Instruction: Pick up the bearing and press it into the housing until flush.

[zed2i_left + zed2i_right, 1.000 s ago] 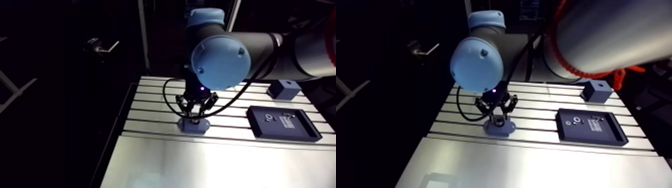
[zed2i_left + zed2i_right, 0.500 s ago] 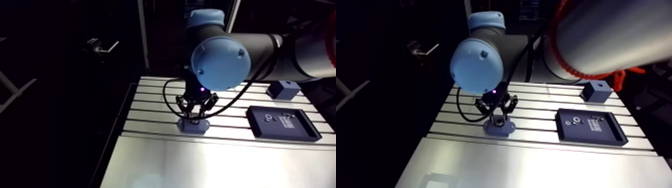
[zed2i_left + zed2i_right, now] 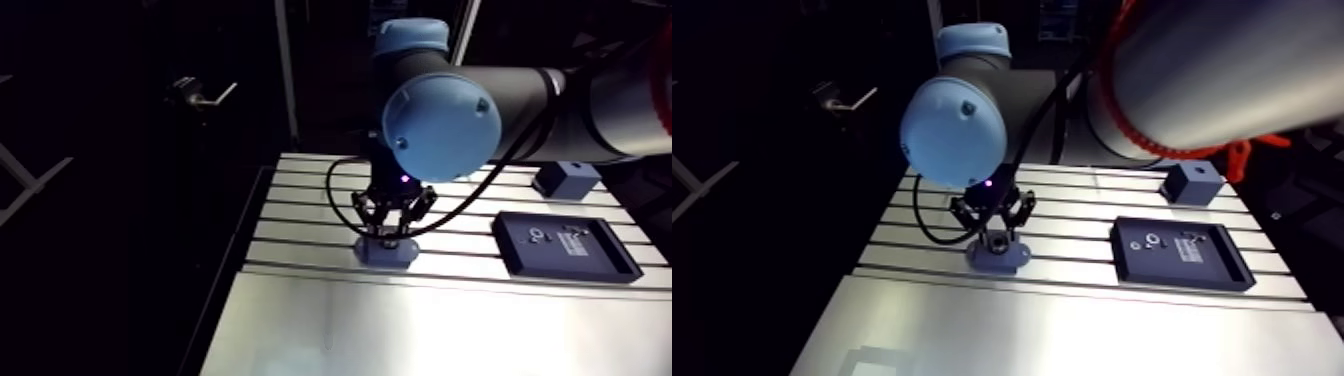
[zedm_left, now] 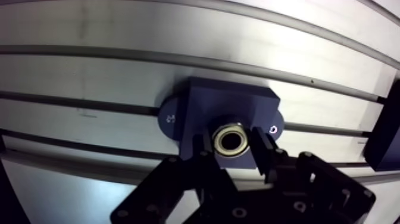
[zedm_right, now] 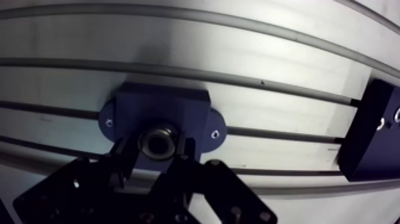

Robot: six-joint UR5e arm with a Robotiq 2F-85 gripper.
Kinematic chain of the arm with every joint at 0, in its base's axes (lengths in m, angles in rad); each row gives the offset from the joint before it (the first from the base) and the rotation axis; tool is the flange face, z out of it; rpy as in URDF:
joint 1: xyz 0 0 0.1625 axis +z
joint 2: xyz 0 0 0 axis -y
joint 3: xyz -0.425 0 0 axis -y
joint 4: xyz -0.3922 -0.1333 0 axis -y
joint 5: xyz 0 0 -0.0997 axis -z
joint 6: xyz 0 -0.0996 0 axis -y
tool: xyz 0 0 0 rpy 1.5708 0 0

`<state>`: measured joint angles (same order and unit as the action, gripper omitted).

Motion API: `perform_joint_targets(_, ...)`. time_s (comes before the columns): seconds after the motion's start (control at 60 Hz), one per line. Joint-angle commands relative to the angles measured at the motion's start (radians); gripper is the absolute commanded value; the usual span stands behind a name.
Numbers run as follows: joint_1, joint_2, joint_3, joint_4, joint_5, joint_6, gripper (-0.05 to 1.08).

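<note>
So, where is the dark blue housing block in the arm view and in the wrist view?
Arm view: the dark blue housing block sits on the slotted aluminium table, directly under the gripper.
Wrist view: it lies under and ahead of the gripper, across a table slot, silver ring bearing in its bore.
Shared landmark: the gripper, shut on the bearing.

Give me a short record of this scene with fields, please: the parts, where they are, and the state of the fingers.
bearing: in the housing's bore, between the fingers
housing: flat on the table, across a slot
fingers: shut on the bearing, one on each side
flush: cannot tell
tray: black, beside the housing, apart from it, small parts inside
block: beyond the tray
</note>
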<state>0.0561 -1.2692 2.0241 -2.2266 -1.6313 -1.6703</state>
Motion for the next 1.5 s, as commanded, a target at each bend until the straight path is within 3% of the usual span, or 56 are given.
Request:
perform_joint_targets(0.017, 0.001, 0.001, 0.000, 0.000, 0.000, -0.001, 0.59)
perform_joint_targets(1.5, 0.001, 0.003, 0.005, -0.002, 0.002, -0.001, 0.59)
